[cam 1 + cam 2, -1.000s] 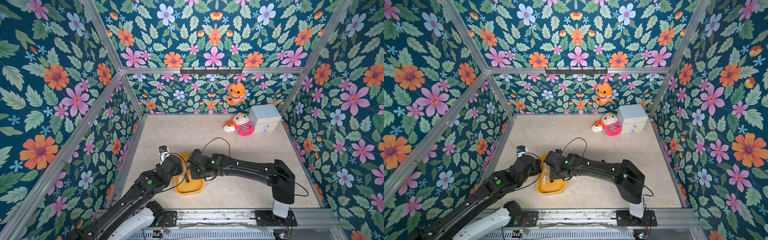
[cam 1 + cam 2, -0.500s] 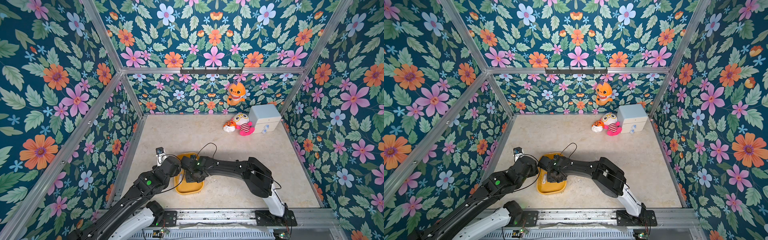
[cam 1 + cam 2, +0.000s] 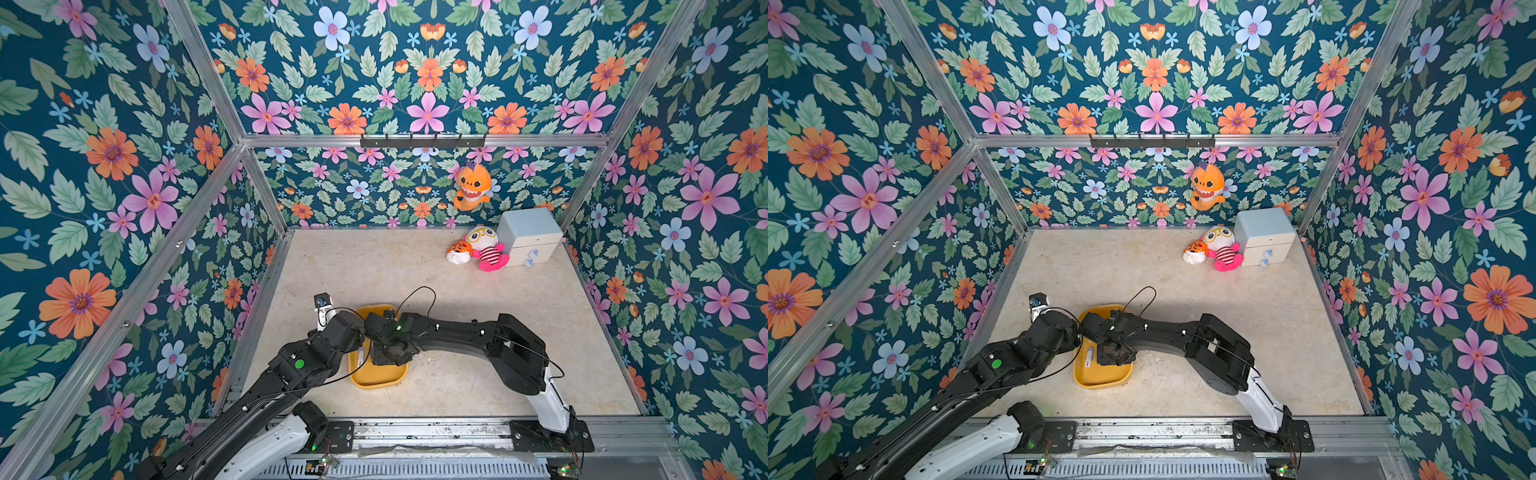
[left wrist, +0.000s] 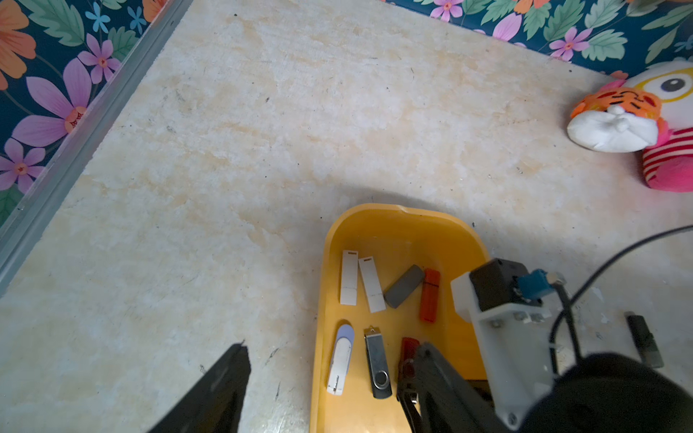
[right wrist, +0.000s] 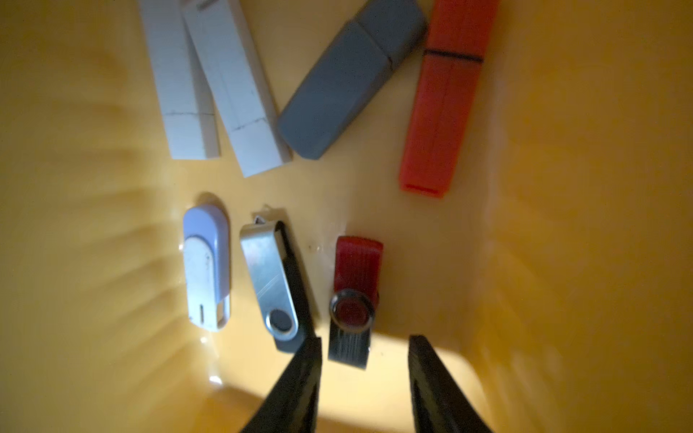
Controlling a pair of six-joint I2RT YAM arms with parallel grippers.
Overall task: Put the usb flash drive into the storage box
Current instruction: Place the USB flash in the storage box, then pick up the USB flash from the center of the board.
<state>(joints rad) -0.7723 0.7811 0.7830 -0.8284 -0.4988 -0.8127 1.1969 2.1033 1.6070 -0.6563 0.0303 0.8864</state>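
The storage box is a yellow tray near the front, seen in both top views, with both arms over it. My right gripper is low inside the box and open. A red swivel usb flash drive lies loose on the box floor just ahead of its fingertips. Several other drives lie beside it: white, grey, orange, lavender and silver-black. My left gripper hangs open over the box's rim and holds nothing. A black drive lies on the table outside the box.
Two plush toys and a pale drawer cabinet sit at the back right. An orange plush hangs on the back wall. The left wall's metal rail runs close to my left arm. The right arm's cable loops above the box.
My right arm has swung down into the box and its jaws have parted, leaving the red drive on the floor. The left arm has barely moved.
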